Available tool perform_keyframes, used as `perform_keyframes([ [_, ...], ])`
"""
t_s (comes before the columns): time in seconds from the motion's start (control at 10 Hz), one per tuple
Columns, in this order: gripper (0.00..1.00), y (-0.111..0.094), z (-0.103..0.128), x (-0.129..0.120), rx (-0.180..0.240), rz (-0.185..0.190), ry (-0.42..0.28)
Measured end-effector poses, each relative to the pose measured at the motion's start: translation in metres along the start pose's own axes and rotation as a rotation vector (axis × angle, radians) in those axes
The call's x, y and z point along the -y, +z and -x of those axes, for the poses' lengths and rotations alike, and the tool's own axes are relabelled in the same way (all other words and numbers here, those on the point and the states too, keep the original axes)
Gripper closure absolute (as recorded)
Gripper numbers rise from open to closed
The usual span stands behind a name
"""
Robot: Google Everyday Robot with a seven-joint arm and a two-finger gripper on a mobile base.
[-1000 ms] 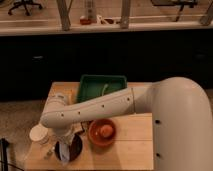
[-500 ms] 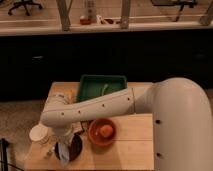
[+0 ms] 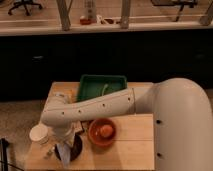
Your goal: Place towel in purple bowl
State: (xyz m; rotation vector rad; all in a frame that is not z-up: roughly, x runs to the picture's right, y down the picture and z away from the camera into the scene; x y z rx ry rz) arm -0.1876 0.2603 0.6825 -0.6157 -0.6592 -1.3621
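The purple bowl [image 3: 75, 150] stands at the front left of the wooden table, its rim showing dark around the arm's end. My gripper [image 3: 65, 142] hangs at the end of the white arm, straight above the bowl. The light grey-blue towel [image 3: 63, 149] shows as a pale pointed shape directly under the gripper, over or inside the bowl. I cannot tell whether it rests in the bowl or still hangs from the gripper.
An orange-red bowl [image 3: 102, 133] with an orange ball [image 3: 105, 130] stands right of the purple bowl. A green tray [image 3: 102, 86] lies at the back. A white cup [image 3: 39, 133] stands at the left. The big white arm [image 3: 100, 107] crosses the table [image 3: 130, 145].
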Motion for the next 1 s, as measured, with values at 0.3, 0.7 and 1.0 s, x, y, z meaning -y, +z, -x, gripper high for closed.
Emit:
perform_keyframes([
  [0.3,0.20,-0.0022,-0.0022,-0.0033,0.002,0.013,-0.007],
  [0.7,0.20,-0.0072,-0.0056,-0.0080,0.003,0.021,-0.002],
  [1.0,0.20,-0.0094,-0.0076,-0.0105,0.008,0.019,0.002],
])
